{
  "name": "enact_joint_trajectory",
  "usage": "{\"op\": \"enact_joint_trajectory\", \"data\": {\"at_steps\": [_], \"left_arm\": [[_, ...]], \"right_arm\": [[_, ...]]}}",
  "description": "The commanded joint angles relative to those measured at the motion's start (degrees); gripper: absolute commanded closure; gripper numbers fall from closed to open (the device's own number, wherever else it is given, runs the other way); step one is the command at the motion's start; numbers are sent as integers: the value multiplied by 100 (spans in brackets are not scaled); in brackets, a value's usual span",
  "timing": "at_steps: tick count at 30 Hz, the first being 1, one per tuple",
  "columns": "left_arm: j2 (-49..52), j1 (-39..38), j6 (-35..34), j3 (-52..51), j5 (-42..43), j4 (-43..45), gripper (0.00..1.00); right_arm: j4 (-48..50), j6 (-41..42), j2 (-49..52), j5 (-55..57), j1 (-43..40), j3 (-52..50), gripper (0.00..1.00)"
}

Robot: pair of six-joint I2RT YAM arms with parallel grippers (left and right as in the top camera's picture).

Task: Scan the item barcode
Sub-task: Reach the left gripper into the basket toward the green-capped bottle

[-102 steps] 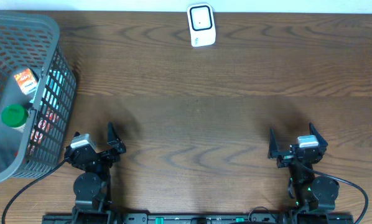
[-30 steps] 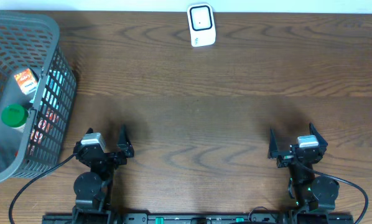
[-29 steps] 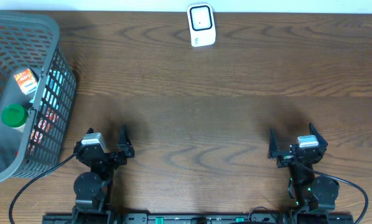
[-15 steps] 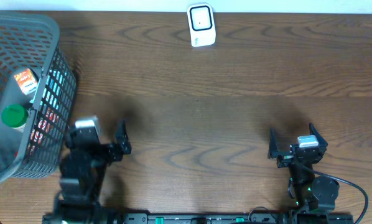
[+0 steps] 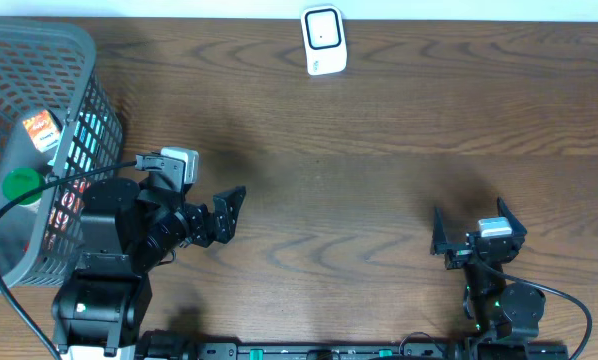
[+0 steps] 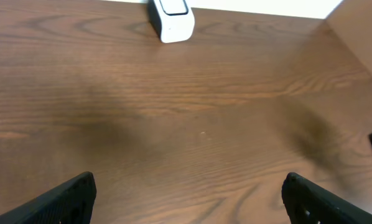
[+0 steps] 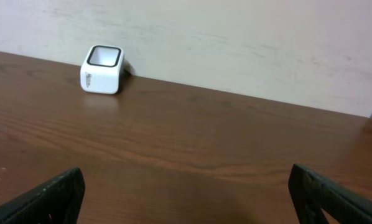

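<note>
The white scanner (image 5: 322, 40) stood upright at the far edge of the wooden counter (image 5: 379, 170), its dark window facing up. Well to the scanner's left and nearer the robot sat a grey mesh basket (image 5: 91, 62). It held the items: a green-capped bottle (image 5: 21, 185) and, on the scanner's side of it, an orange packet (image 5: 41, 128). Other packaging showed through the basket's wall, too unclear to name.

The left claw (image 6: 187, 186) was released, its two dark fingers (image 6: 74, 198) spread wide with only bare counter between them. It hung above the counter, nearer than the scanner and to its left, just beside the basket and touching nothing. From the left wrist, the scanner (image 6: 171, 12) showed at the top of the view.

The right claw (image 5: 469, 228) was released too, jaws wide and empty. It sat low at the near edge, to the scanner's right and well apart from it. From the right wrist, the scanner (image 7: 101, 70) stood close to a pale wall (image 7: 236, 37).
</note>
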Motion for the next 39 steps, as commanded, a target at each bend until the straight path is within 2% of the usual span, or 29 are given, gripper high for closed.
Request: {"op": "enact_joint_trajectory", "data": {"at_steps": [1, 4, 9, 11, 14, 19, 26, 30, 33, 39], "left_arm": [[-37, 24, -98, 407, 245, -20, 4], [15, 63, -96, 946, -282, -334, 4], [424, 415, -96, 2260, -1362, -1362, 4], [713, 688, -111, 2848, -1694, -1759, 4], [1193, 1196, -494, 3620, -2229, -2179, 4], [2105, 2295, -922, 4586, -2328, -2433, 4], [3099, 3639, -1526, 4896, -2328, -2505, 4], [3703, 4249, -1576, 4894, -2334, -2570, 4], [4197, 4516, -1574, 4878, -2498, -2684, 4], [4992, 4583, -1279, 4741, -2887, -2664, 4]], "right_arm": [[-20, 85, -31, 9, 50, -9, 1], [-20, 85, -31, 11, 50, -9, 1], [-20, 85, -31, 11, 50, -9, 1], [-20, 85, -31, 11, 50, -9, 1], [-20, 85, -31, 11, 50, -9, 1], [-17, 85, -31, 9, 50, -9, 1], [-20, 85, -31, 11, 50, -9, 1], [-20, 85, -31, 9, 50, -9, 1], [-20, 85, -31, 9, 50, -9, 1], [-20, 85, -31, 11, 50, -9, 1]]}}
